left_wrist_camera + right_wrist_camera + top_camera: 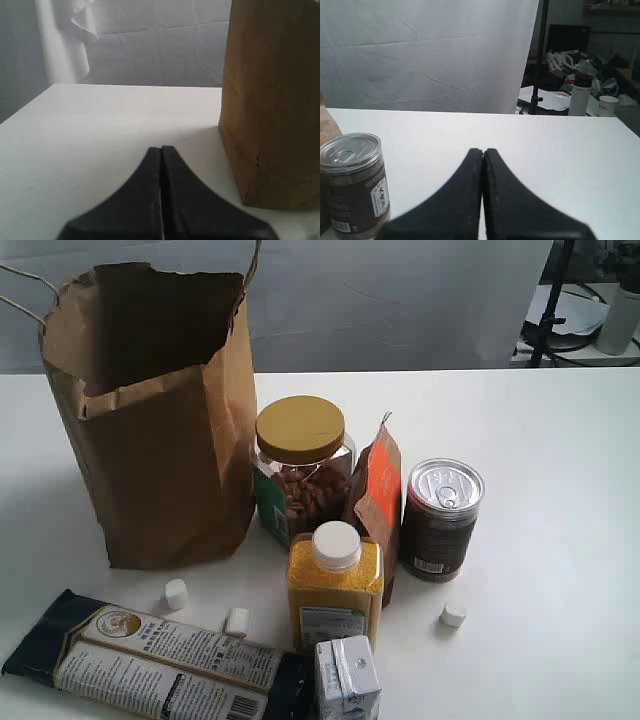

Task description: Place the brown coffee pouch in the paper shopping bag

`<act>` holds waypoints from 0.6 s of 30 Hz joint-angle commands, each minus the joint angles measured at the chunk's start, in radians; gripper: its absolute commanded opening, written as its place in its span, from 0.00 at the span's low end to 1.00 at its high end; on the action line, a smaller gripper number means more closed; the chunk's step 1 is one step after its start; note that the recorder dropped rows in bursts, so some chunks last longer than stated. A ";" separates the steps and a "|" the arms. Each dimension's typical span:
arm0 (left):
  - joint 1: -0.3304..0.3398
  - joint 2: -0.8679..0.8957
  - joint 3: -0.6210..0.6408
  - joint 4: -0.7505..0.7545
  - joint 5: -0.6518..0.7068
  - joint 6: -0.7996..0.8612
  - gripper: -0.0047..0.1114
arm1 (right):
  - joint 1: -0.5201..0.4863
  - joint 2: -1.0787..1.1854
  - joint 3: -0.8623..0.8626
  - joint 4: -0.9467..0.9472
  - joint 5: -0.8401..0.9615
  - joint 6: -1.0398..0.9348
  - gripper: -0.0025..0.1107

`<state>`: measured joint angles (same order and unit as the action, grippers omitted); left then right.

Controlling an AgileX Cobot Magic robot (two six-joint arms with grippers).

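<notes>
The brown coffee pouch (378, 492) stands upright mid-table, its orange panel showing, wedged between the nut jar and the dark can. The paper shopping bag (155, 420) stands open at the back left, and its side fills the edge of the left wrist view (272, 100). My left gripper (161, 148) is shut and empty, well above the table beside the bag. My right gripper (483, 150) is also shut and empty, with a sliver of the pouch (327, 127) far off to its side. Neither gripper shows in the exterior view.
A yellow-lidded nut jar (301, 470), a dark can with a silver lid (441, 518) (354, 182), a yellow grain bottle (334, 582), a small carton (346, 678), a long black-and-cream packet (150, 660) and three small white cubes (452, 615) crowd the table (560, 540).
</notes>
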<state>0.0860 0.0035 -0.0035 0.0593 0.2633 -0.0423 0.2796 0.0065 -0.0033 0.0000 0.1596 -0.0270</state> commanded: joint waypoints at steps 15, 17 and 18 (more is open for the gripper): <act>0.004 -0.003 0.004 0.005 -0.004 -0.003 0.04 | -0.002 -0.007 0.003 0.048 -0.047 0.027 0.02; 0.004 -0.003 0.004 0.005 -0.004 -0.003 0.04 | -0.002 -0.007 0.003 0.196 -0.112 0.079 0.02; 0.004 -0.003 0.004 0.005 -0.004 -0.003 0.04 | 0.000 -0.007 0.003 0.301 -0.196 0.081 0.02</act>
<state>0.0860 0.0035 -0.0035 0.0593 0.2633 -0.0423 0.2796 0.0065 -0.0033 0.1700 0.0704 0.0272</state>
